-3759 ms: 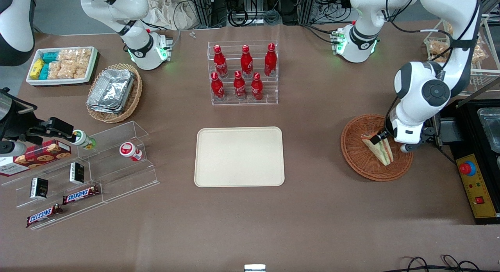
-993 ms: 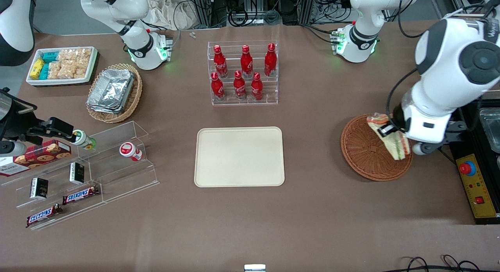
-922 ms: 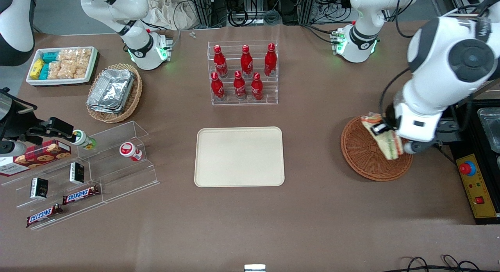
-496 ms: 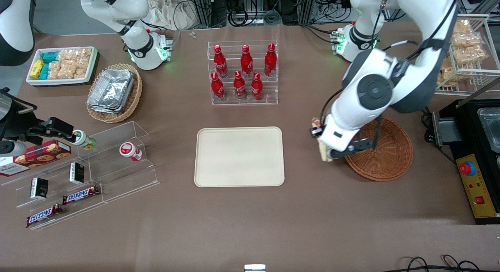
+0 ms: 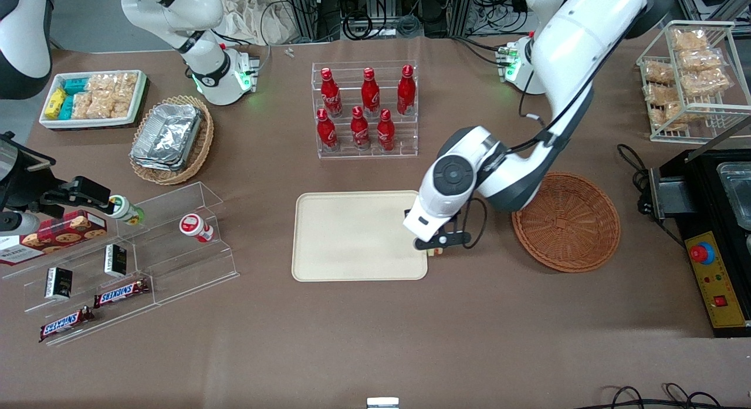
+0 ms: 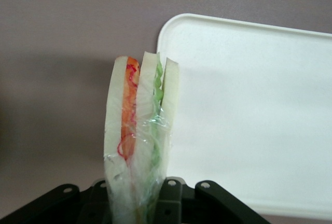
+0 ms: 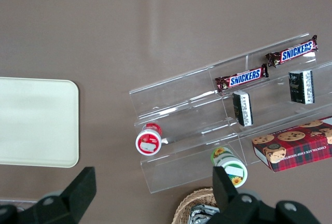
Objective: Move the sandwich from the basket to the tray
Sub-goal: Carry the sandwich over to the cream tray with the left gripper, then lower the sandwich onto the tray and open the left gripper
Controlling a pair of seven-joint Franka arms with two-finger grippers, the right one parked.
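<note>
My left gripper (image 5: 433,244) hangs above the edge of the cream-beige tray (image 5: 352,236) that faces the basket, and is shut on the sandwich. In the front view only a small pale tip of the sandwich (image 5: 435,252) shows under the hand. In the left wrist view the wrapped sandwich (image 6: 139,146) stands between the jaws with its orange, red and green layers showing, beside a corner of the tray (image 6: 249,105). The reddish-brown wicker basket (image 5: 566,221) holds nothing and lies toward the working arm's end of the table.
A clear rack of red bottles (image 5: 365,110) stands farther from the front camera than the tray. A tan basket with foil containers (image 5: 171,138), a white snack box (image 5: 92,98) and a clear stepped stand (image 5: 129,262) lie toward the parked arm's end. A wire rack (image 5: 692,80) and black unit (image 5: 716,221) flank the basket.
The left gripper lifted the sandwich out of the basket and carried it sideways to the tray's edge. The basket is left with nothing in it.
</note>
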